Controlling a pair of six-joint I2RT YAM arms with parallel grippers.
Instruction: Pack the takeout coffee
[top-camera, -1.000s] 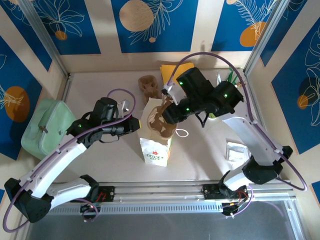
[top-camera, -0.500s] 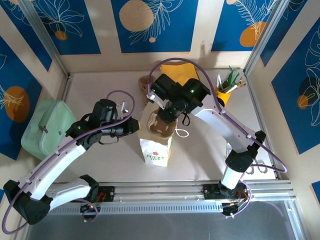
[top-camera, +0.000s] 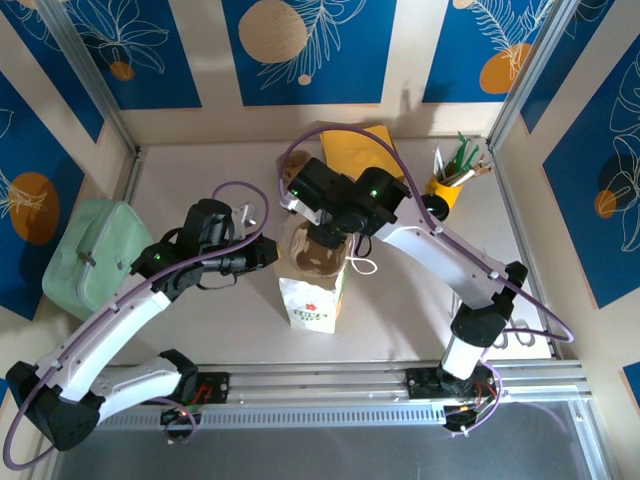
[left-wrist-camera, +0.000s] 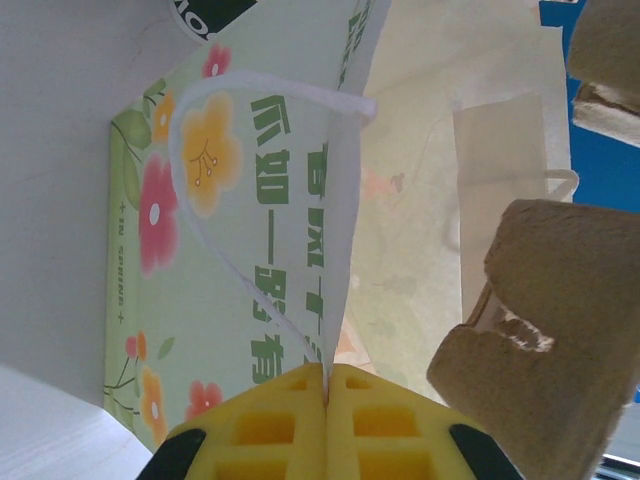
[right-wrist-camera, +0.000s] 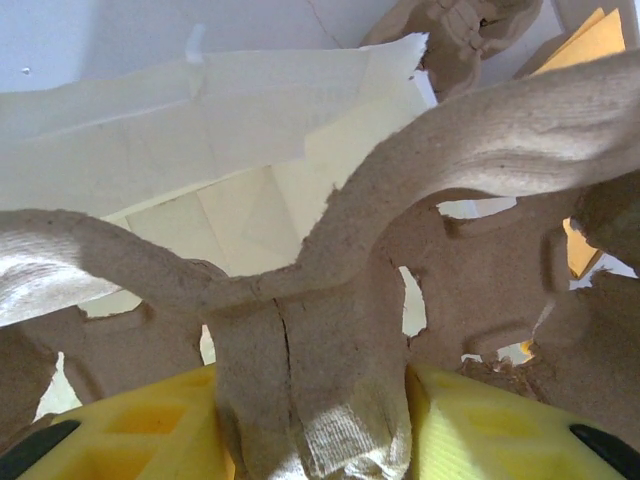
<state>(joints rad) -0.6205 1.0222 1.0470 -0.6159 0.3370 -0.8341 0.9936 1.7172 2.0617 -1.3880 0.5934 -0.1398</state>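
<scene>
Reference item: the paper bag (top-camera: 312, 300), upright at mid-table.

1. Top external view: the left gripper (top-camera: 272, 250) meets the bag's left rim. The right gripper (top-camera: 325, 235) points down over the bag's mouth, where a brown pulp cup carrier (top-camera: 320, 257) sits. A green pouch (top-camera: 85, 255) lies well left of the bag, and a yellow holder (top-camera: 445, 185) stands behind it to the right.
2. Left wrist view adds the pinch detail: the yellow pads (left-wrist-camera: 260, 430) are pressed together on the bag's rim, next to the white cord handle (left-wrist-camera: 215, 240).
3. Right wrist view adds the grip detail: the right gripper clamps the carrier's central rib, with the bag's pale interior behind it.
4. Location of the takeout coffee: cannot tell
</scene>
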